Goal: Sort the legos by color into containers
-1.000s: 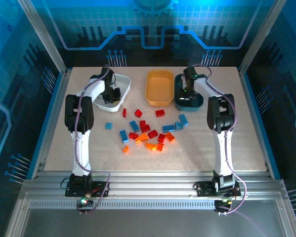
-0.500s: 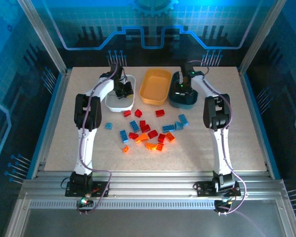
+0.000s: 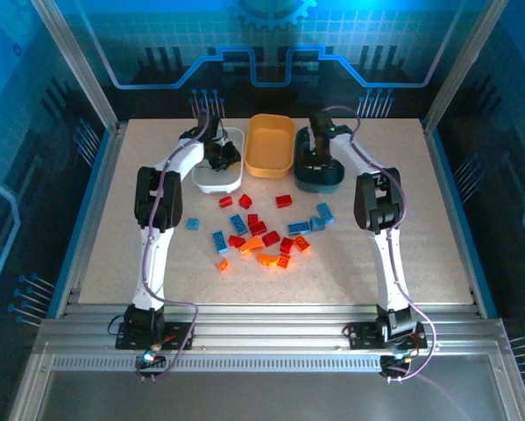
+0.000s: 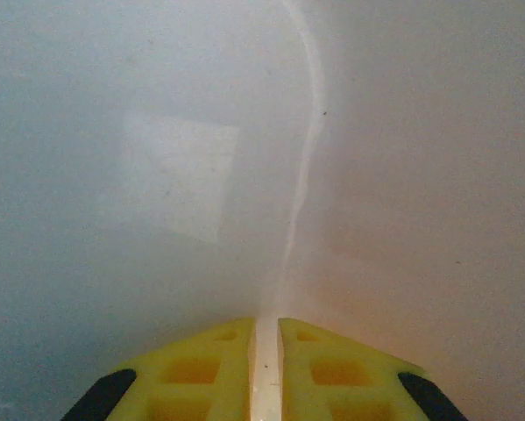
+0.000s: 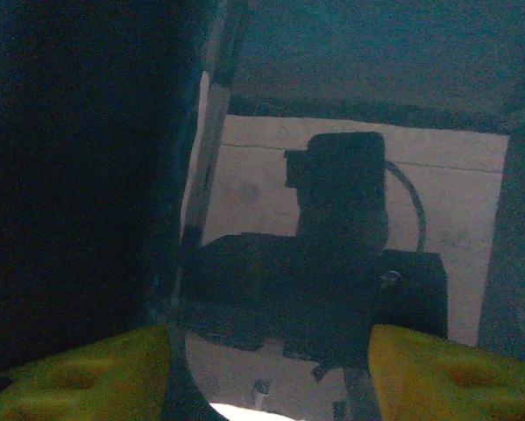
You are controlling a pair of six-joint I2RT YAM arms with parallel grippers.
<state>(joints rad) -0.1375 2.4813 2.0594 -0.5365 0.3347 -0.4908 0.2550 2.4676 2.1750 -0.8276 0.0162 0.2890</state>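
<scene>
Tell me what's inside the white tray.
The white tray shows bare floor at its near end. The left pincer, nearly closed inside it, and that arm cover the far part, hiding anything there.

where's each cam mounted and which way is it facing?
Top external: above and behind the bases, looking down on the table; left arm and right arm show whole.
Left wrist: close on the white tray; left claw is nearly closed inside it.
Right wrist: into the dark teal tray; right claw stands open.
Shared: top external sees both trays too.
</scene>
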